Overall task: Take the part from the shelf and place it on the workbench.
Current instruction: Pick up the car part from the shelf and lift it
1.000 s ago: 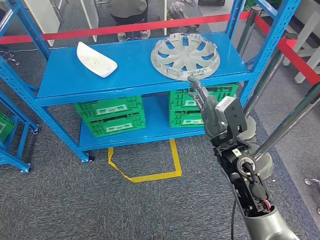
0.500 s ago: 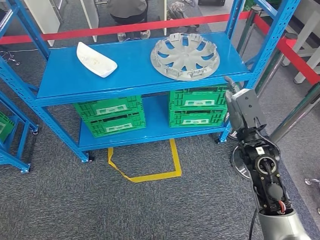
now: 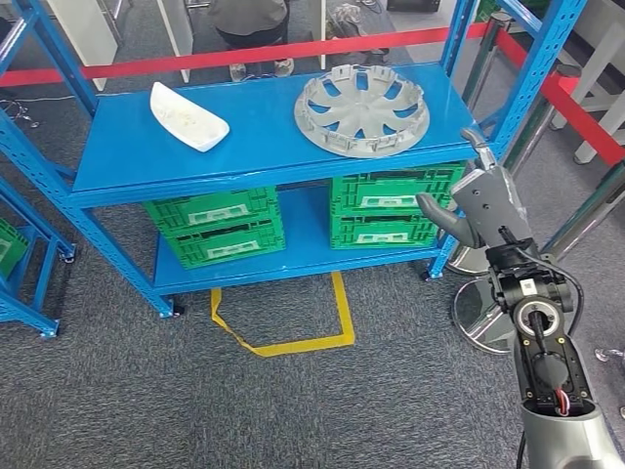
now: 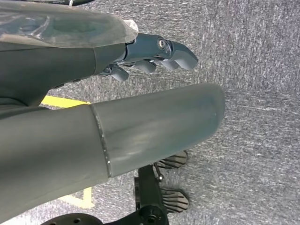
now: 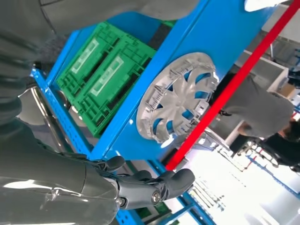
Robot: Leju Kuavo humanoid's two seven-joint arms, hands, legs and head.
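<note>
Part: a round silver-grey wheel cover (image 3: 361, 109) with curved spokes and small tabs standing up around its rim.
Pose: lying flat, hollow side up.
Place: on the top blue shelf (image 3: 258, 137), near the right end, close to the front edge.
Touching: nothing holds it.

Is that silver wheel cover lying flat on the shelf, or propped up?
Flat. The wheel cover rests with its whole rim down on the blue top shelf, hollow side up with its clips pointing upward; nothing is holding it.
</note>
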